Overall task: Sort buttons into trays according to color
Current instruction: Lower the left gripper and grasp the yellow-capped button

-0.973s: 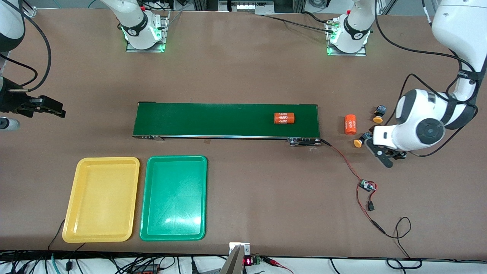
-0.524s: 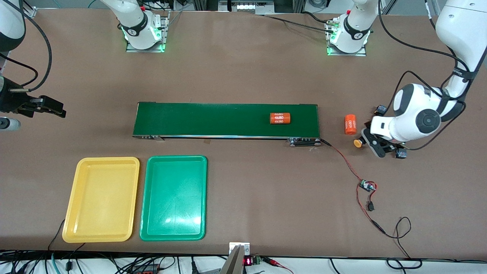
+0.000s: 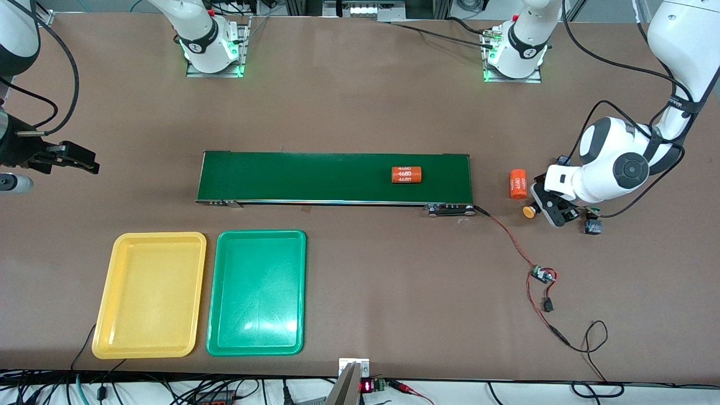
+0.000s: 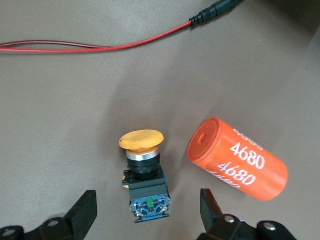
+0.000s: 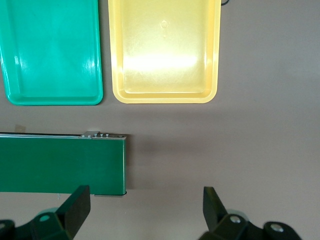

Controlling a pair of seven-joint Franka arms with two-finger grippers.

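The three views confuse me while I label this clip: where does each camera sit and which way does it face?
Front view: high across the table, facing both arm bases; shows the conveyor belt and both trays.
Left wrist view: looks down past the open left gripper at a yellow button beside an orange cylinder.
Right wrist view: down past the open right gripper at the yellow tray and green tray.
Shared: button, trays, belt.

An orange "4680" cylinder (image 3: 406, 175) is being carried on the dark-green conveyor belt (image 3: 315, 177); a second cylinder (image 3: 517, 184) and a red-wired circuit board (image 3: 542, 275) are being borne by the counter (image 3: 360, 112).
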